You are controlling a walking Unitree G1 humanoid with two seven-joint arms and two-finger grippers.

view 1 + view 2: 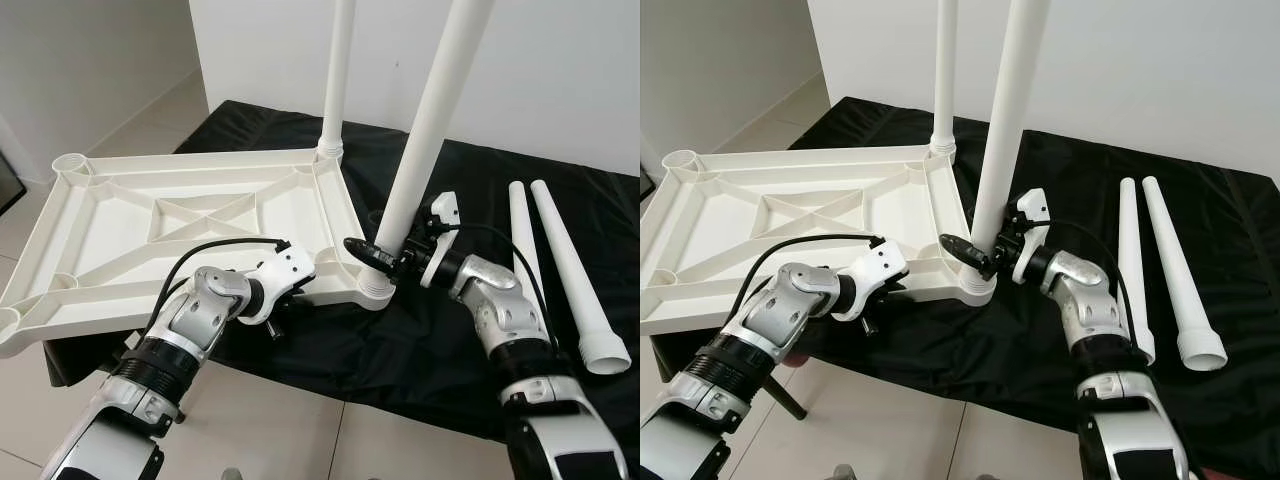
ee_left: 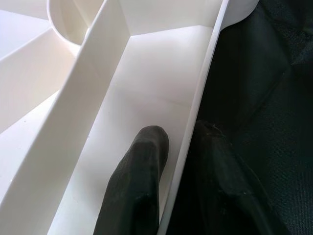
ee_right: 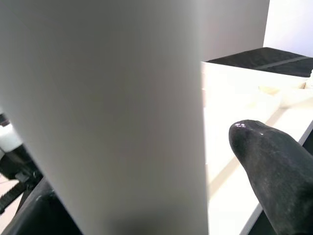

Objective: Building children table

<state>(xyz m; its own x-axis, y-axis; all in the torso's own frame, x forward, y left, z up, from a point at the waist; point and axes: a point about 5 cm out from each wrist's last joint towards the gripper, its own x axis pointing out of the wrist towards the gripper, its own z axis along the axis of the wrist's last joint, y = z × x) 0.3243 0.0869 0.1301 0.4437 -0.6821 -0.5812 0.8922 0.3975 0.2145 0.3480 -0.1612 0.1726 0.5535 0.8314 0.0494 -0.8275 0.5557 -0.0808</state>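
The left tool [image 1: 292,300] pinches the upturned tabletop's [image 1: 120,225] near rim; the right tool [image 1: 372,258] is open around the near leg [image 1: 430,120] (upright in its corner socket).

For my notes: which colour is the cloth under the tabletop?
Black cloth, clearest in the left eye view.

text: none legible | labels: none | brands: none | numbers: none | signs: none
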